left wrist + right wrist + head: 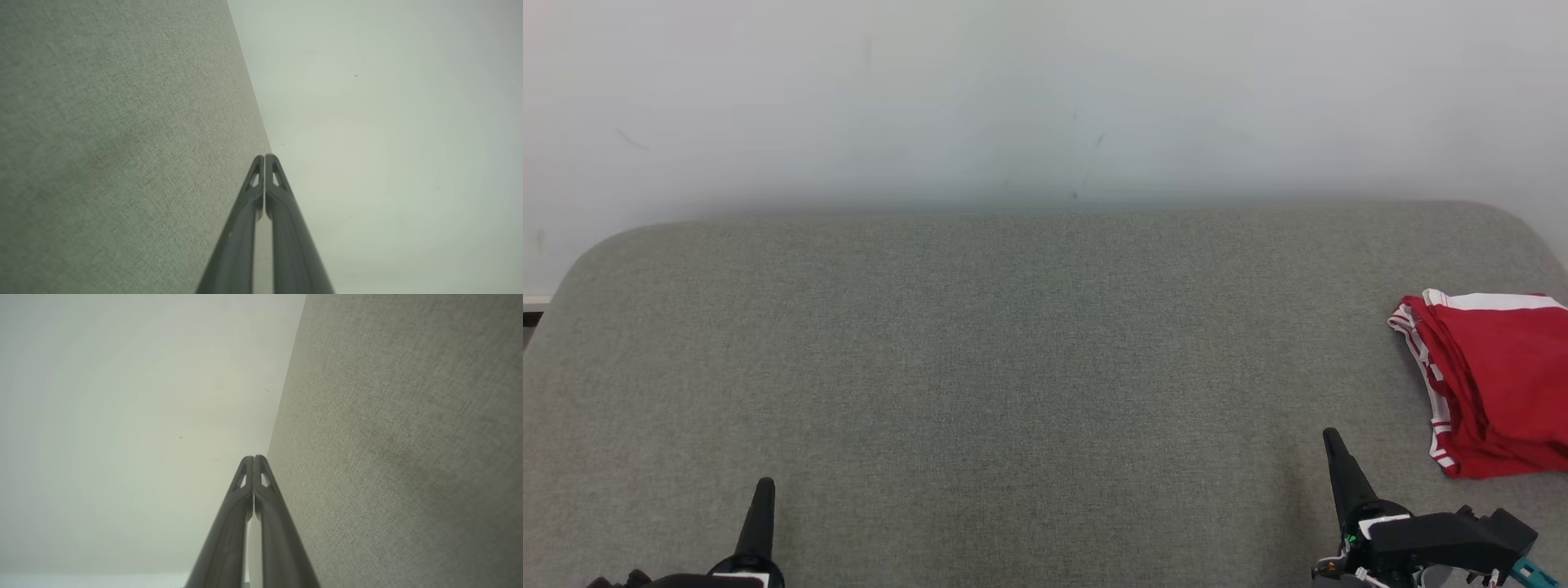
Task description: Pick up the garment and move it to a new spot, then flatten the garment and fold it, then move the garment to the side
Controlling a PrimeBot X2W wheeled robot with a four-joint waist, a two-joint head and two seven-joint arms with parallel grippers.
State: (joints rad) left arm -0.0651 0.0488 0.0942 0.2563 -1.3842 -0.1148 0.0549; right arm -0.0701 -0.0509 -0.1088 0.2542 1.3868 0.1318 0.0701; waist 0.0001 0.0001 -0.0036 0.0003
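— Grey fabric worktop (1013, 367), pale wall (1045, 98) behind. Where's the garment (1494, 384)?
— Folded, red, at the right edge; left pincer (765, 488) and right pincer (1331, 438) both closed, holding nothing.

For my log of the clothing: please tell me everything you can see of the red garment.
The red garment looks like soft, smooth cloth, with a white band along its far edge and red-and-white striped trim down its left side. It lies folded in layers, fairly flat, at the right end of the grey fabric surface; the picture's right edge cuts it off. Only that surface touches it; the right gripper stands apart from it, empty.
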